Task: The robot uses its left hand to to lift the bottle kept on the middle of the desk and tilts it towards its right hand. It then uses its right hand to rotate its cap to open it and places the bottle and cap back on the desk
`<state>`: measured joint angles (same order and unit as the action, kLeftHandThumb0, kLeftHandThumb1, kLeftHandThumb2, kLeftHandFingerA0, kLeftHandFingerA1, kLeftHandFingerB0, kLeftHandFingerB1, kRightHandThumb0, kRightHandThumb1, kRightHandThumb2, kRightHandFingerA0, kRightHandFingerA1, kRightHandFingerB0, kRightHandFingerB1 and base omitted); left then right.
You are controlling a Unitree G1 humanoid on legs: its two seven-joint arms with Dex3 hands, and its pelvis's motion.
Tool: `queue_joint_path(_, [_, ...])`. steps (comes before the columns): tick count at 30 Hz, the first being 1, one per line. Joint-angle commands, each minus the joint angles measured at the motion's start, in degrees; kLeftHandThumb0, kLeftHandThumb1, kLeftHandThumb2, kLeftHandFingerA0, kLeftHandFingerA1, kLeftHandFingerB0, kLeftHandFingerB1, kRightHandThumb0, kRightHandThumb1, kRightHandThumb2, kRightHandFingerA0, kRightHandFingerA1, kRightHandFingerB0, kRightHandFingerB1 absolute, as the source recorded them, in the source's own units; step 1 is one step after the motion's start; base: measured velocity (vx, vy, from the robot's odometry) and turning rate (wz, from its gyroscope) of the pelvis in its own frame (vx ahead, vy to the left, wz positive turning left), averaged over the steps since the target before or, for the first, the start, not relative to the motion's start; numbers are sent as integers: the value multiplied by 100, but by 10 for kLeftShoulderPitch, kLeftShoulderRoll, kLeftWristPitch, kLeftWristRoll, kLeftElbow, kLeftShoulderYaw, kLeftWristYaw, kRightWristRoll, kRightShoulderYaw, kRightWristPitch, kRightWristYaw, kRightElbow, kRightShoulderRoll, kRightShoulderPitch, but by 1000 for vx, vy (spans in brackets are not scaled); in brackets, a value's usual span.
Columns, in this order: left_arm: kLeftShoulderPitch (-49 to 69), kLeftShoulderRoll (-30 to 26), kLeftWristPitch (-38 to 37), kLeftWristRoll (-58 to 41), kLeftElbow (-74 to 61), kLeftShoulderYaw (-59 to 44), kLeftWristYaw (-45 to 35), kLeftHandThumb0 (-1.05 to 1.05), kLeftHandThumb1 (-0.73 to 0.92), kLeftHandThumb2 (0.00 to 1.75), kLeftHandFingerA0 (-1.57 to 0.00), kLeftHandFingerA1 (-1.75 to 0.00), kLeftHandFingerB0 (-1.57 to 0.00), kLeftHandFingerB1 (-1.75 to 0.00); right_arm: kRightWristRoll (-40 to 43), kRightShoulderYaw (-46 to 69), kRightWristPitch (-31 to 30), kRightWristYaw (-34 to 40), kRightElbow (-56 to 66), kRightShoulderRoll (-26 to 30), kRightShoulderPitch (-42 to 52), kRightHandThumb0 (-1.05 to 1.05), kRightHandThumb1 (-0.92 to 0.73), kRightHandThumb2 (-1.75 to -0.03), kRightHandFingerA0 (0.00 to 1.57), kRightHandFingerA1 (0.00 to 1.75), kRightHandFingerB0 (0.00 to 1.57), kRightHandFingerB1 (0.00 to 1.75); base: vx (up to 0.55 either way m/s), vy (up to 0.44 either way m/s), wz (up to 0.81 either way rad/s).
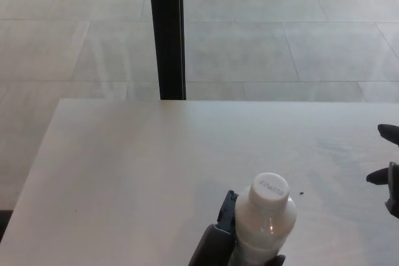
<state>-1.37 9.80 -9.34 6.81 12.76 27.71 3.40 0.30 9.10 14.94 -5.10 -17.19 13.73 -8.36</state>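
Note:
A white plastic bottle (266,225) with a white screw cap (271,188) shows at the bottom middle of the head view. My left hand (219,244) is shut on the bottle's body from the left, with a fingertip curling round its lower right side. The bottle leans slightly to the right and its base is cut off by the picture's bottom edge. My right hand (388,175) shows only at the right edge, with two dark fingers apart and nothing between them, well clear of the cap.
The pale desk (143,166) fills the lower half of the view, its far edge running across the middle. A black vertical post (166,32) stands behind it on a tiled floor. A small dark speck (302,194) lies right of the bottle.

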Motion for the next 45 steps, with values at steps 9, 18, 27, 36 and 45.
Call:
queue_joint_path(9, [-66,66,-25,-7,-38,-54,73,0,64,136,-98,-175,-86,-158,-11,-15,-26,-16,56,16,7,-104,-72,-62,104,112,53,88,0,0,0])
queue_joint_path(18, [-95,-78,22,39,-86,-119,19,-2,47,136,-98,-174,-87,-164,-29,-66,-43,-32,143,15,17,-104,-52,-105,105,101,70,87,0,0,0])
queue_joint_path(27, [-88,-172,29,72,-95,-133,-10,-11,41,141,-99,-175,-83,-173,-50,-104,-48,-30,190,3,17,-104,-69,-61,108,105,62,82,0,0,0])
queue_joint_path(36, [-84,-199,16,108,-82,-118,-9,-15,42,139,-98,-175,-82,-175,-64,-121,-51,-18,189,-19,-15,-104,-70,-62,102,108,54,81,0,0,0])
queue_joint_path(45, [-83,-156,46,102,-96,-116,-8,-14,43,139,-95,-175,-81,-175,-115,-164,-75,-3,165,-40,-25,-105,-65,-62,110,109,47,85,0,0,0])
